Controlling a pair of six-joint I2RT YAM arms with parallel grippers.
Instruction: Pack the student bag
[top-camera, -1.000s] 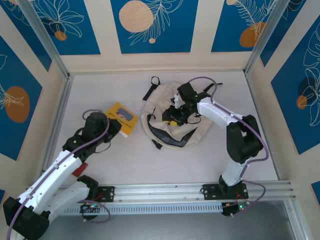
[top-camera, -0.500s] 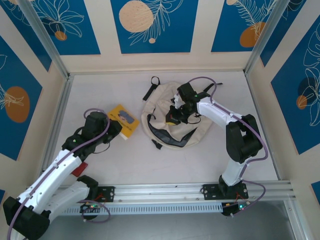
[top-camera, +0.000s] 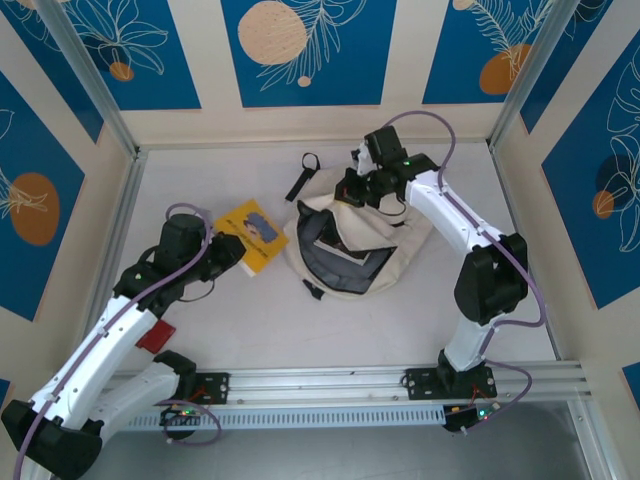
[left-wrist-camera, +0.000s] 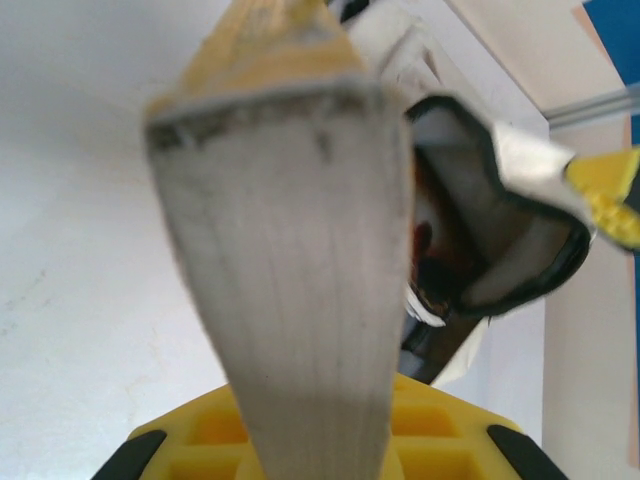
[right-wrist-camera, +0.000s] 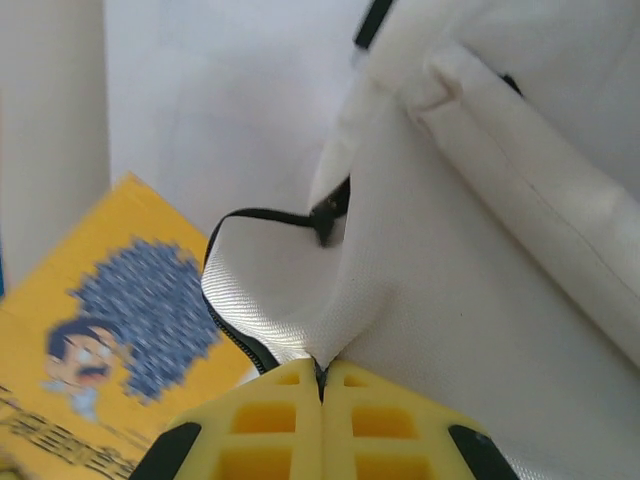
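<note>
two arms reach over the white table. at left, the left gripper is clamped on the near edge of the small yellow book, just left of the student bag. the bag sits mid-table, its dark mouth gaping toward the book. at right, the right gripper is pinched together on the bag's cream rim fabric.

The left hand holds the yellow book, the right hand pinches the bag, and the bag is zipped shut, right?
Not zipped shut: the top external view shows the student bag gaping open, dark inside. The rest holds: the left gripper holds the yellow book, and the right gripper pinches the bag's fabric.
</note>
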